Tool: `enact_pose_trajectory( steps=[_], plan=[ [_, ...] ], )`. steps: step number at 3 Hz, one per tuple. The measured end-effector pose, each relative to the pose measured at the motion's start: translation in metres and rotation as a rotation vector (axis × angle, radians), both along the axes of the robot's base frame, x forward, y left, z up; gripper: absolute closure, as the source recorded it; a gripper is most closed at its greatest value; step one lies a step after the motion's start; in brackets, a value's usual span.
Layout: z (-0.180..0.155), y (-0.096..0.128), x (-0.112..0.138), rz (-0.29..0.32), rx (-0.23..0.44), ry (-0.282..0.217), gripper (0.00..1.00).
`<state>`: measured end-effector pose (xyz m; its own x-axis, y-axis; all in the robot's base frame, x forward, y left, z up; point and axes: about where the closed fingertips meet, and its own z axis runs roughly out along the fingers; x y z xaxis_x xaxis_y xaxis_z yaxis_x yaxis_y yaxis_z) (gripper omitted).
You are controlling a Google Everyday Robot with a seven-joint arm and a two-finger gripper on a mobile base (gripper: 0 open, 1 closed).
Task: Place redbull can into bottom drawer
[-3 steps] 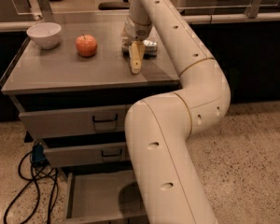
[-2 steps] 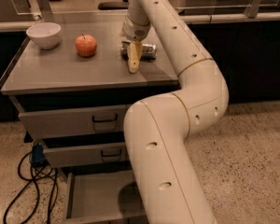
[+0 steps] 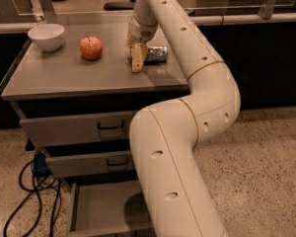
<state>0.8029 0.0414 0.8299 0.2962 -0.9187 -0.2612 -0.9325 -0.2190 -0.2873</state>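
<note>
The redbull can [image 3: 157,54] lies on its side on the grey cabinet top [image 3: 64,75], right of the middle. My gripper [image 3: 137,58] comes down from above and is right at the can's left end, low over the top. The frame does not show whether it holds the can. The bottom drawer [image 3: 101,209] is pulled out at floor level below the cabinet. Its grey tray is open and my arm covers part of its right side.
A red apple [image 3: 91,47] and a white bowl [image 3: 47,36] stand on the left of the top. The two upper drawers [image 3: 84,127] with black handles are a little ajar. Black cables [image 3: 32,196] lie on the floor at left. My white arm [image 3: 182,147] fills the middle.
My gripper has shifted slightly to the left beside the can. The can, apple and bowl have stayed where they were.
</note>
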Motion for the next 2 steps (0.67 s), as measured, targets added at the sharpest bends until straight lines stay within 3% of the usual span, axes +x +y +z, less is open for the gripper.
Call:
enact_pose_trajectory(
  steps=[2],
  plan=[
    [0.0023,0.0002,-0.0007,0.0,0.0,-0.001,0.88]
  ],
)
